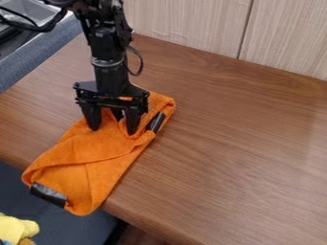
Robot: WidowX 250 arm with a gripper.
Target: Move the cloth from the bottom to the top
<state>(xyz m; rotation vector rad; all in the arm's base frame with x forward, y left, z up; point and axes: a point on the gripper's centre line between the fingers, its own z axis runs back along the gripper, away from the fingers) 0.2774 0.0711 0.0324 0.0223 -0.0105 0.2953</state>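
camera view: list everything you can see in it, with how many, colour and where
cloth: 1, orange, folded, under the gripper, its lower end past the table edge
strips: 2, black, one near each end of the cloth
table: 1, brown wood grain, centre to right
wall panels: 2, pale wood grain, behind the table
metal item: 1, grey, top left corner
padded-looking edge: 1, blue-grey, upper left
surface: 1, dark blue, lower left, below the table
soft-looking item: 1, yellow, bottom left corner
arm: 1, black, from the top edge
gripper: 1, black, at the cloth's upper part
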